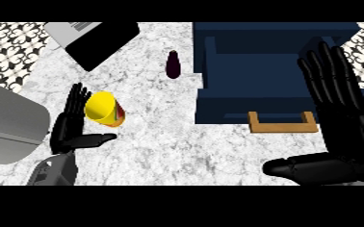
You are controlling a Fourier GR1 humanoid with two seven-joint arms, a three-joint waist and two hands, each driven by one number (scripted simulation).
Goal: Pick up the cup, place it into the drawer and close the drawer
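Most of the view is a white-grey marble counter [171,144], with black-and-white patterned floor [18,48] showing past its far left and far right corners. At the far right corner sits the dark blue drawer [256,81], pulled out toward the robot so its cavity lies open to take the cup; the wooden handle [280,122] faces the near edge.

The right hand [340,134] hangs over the drawer's right side, fingers straight and spread wide, holding nothing. I judge it is placed to push the drawer home later.

A grey rounded body [14,125] crosses the left edge, and a black and grey appliance [92,41] lies at the far left corner.

The left hand [68,127] is near the left edge, fingers straight, thumb out, nothing grasped. The yellow cup [104,108] stands tilted just beside those fingers, above the thumb; contact cannot be told. The grasp looks about to begin.

1 dark bottle-shaped thing [173,63] stands mid-counter toward the far edge.
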